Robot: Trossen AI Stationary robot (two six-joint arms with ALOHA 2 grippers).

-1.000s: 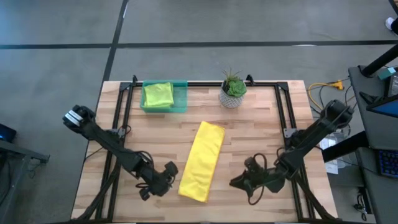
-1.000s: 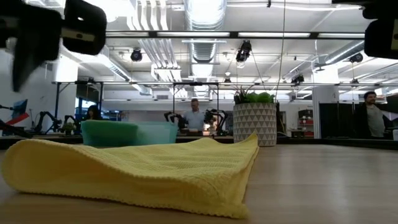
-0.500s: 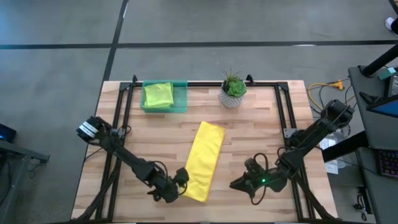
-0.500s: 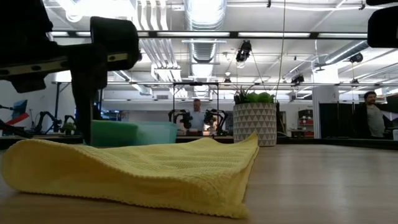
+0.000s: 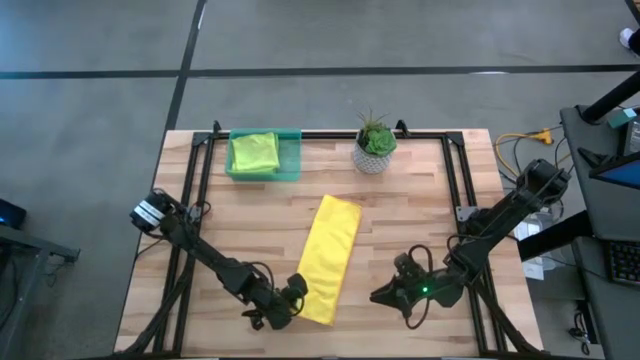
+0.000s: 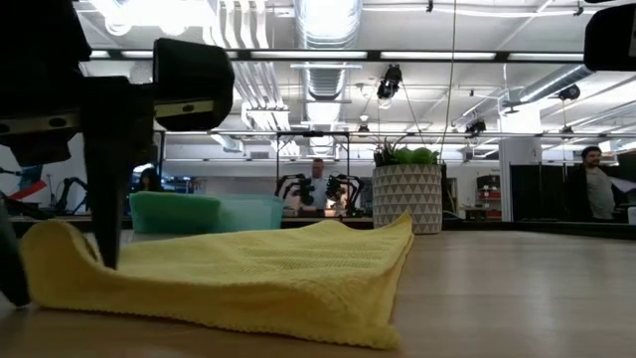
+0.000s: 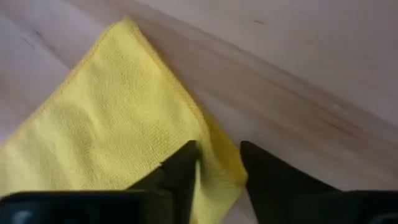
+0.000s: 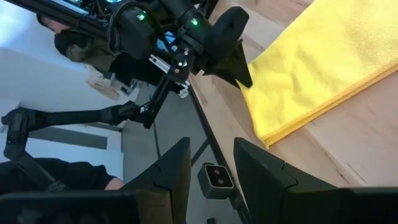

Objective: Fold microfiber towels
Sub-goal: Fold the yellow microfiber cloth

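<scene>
The yellow towel (image 5: pixel 326 259) lies folded into a long strip at the centre of the desk (image 5: pixel 420 210), its long axis running from lower left to upper right of the high view. The left hand (image 5: pixel 287 303) sits at the strip's lower-left end, its fingers (image 7: pixel 180 171) parted astride that corner but not yet clenched on it. The right hand (image 5: pixel 385 294) waits at lower right, well apart from the towel; its fingers are partly open. At upper left, the tray (image 5: pixel 291 160) holds a folded lime green towel (image 5: pixel 253 152).
</scene>
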